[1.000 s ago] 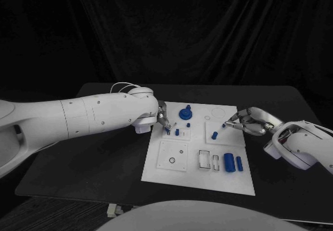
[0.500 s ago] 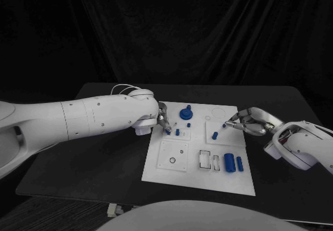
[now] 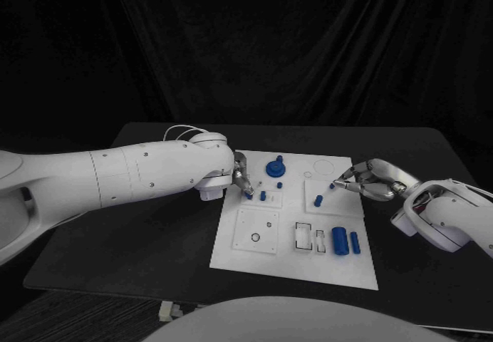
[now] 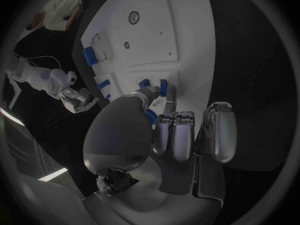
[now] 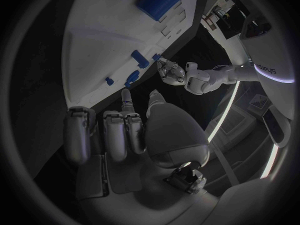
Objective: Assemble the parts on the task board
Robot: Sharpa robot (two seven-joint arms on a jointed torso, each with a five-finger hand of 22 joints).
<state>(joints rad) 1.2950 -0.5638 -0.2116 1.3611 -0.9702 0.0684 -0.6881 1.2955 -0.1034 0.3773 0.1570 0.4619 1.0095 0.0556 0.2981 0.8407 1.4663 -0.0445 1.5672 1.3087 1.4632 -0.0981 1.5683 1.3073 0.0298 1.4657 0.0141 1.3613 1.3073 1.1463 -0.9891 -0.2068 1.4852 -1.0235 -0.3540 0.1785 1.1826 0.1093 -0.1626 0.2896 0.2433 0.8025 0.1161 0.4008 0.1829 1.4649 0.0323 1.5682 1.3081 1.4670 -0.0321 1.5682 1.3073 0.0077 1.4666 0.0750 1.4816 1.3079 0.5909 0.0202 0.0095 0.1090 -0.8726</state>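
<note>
Only our left hand works a small blue peg at the far half of the board.

Our left hand [image 3: 239,176] pinches a peg [image 4: 164,89] over the far-left block; our right hand [image 3: 367,180] hovers empty above the right side of the white board [image 3: 293,267]. We judge the held peg could tilt and jam, or slip free, since fingertips hide the holes. Two cylinders [image 3: 345,240] lie nearer us.

Light: I'm seeing a dim scene, black backdrop swallowing the upper frame.
Brightest: the task board [image 3: 293,235] at centre.
Glare: soft sheen on the left arm [image 3: 113,174].
Wrist views: edges bend hard, rims fade dark.
</note>
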